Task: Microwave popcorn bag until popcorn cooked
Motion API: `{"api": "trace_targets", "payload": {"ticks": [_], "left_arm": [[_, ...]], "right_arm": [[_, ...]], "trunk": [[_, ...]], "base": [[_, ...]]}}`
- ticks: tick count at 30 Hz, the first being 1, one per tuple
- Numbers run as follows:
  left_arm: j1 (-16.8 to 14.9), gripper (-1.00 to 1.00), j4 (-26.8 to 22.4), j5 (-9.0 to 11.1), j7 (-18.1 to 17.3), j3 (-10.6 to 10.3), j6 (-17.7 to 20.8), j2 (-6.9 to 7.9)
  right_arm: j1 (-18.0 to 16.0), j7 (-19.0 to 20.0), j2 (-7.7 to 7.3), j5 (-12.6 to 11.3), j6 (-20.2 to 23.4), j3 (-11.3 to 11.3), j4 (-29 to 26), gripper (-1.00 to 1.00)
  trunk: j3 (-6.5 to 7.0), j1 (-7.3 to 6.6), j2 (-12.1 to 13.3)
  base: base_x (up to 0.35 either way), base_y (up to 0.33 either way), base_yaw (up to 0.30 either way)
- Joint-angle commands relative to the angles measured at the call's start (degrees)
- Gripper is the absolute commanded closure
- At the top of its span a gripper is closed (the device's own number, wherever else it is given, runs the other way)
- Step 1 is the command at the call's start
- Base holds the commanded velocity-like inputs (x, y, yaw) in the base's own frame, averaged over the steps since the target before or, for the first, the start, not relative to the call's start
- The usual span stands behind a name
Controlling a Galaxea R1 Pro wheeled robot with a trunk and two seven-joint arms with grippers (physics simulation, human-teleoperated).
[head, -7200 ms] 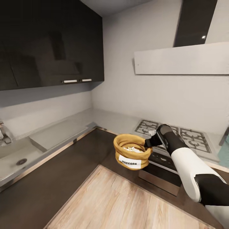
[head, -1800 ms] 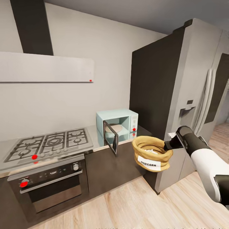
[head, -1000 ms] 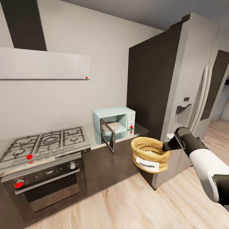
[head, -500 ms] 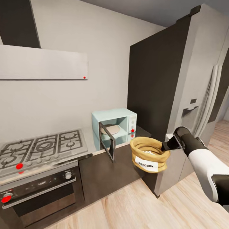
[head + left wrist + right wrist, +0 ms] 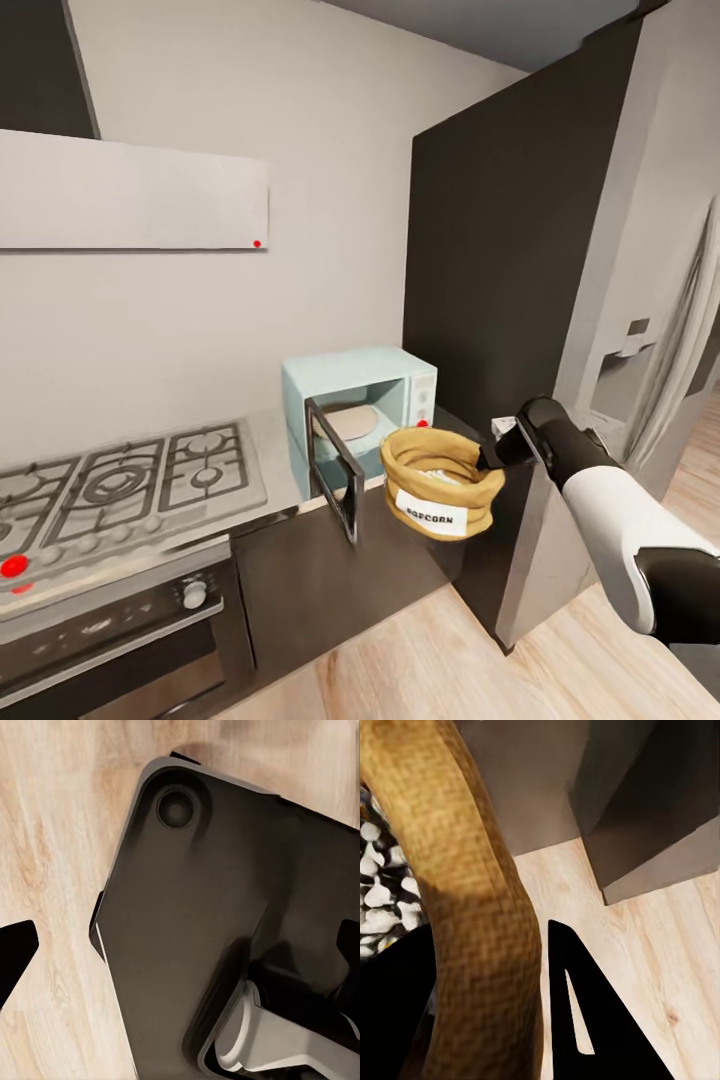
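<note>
The right gripper (image 5: 487, 458) pinches the rolled rim of the popcorn bag (image 5: 440, 484), holding it in the air just off the countertop's (image 5: 268, 440) front edge, directly before the microwave (image 5: 362, 403). The microwave door (image 5: 333, 482) stands swung open. Pale popcorn (image 5: 379, 877) fills the sack. The left gripper is empty.
</note>
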Motion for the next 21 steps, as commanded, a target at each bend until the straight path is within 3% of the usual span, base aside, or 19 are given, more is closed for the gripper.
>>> {"api": "trace_targets", "payload": {"ticks": [1,5,8,11,16,21], "left_arm": [[0.0,-1.0,0.0,0.2,0.1,0.0,-0.2,-0.02],[0.0,-1.0,0.0,0.2,0.1,0.0,-0.2,-0.02],[0.0,-1.0,0.0,0.2,0.1,0.0,-0.2,-0.02],[0.0,-1.0,0.0,0.2,0.1,0.0,-0.2,-0.02],[0.0,-1.0,0.0,0.2,0.1,0.1,-0.2,-0.02],[0.0,-1.0,0.0,0.2,0.1,0.0,-0.1,-0.02]], "right_arm": [[0.0,0.6,0.16,0.6,0.1,0.3,-0.8,1.0],[0.0,0.6,0.51,0.6,0.1,0.3,-2.6,1.0],[0.0,0.6,2.65,0.7,0.1,0.3,-4.5,1.0],[0.0,0.5,3.76,0.7,0.1,0.3,-5.0,1.0],[0.0,0.4,3.95,0.8,0.1,0.3,-5.1,1.0],[0.0,0.5,3.84,0.8,0.1,0.3,-5.1,1.0]], "trunk": [[-0.04,0.04,0.0],[-0.04,0.04,0.0],[-0.04,0.04,0.0],[-0.04,0.04,0.0],[-0.04,0.04,0.0],[-0.04,0.04,0.0]], "base": [[0.15,0.0,0.0],[0.033,0.0,0.0],[0.002,0.0,0.0],[0.0,0.0,0.0],[0.016,0.0,0.0],[0.265,0.0,0.0]]}}
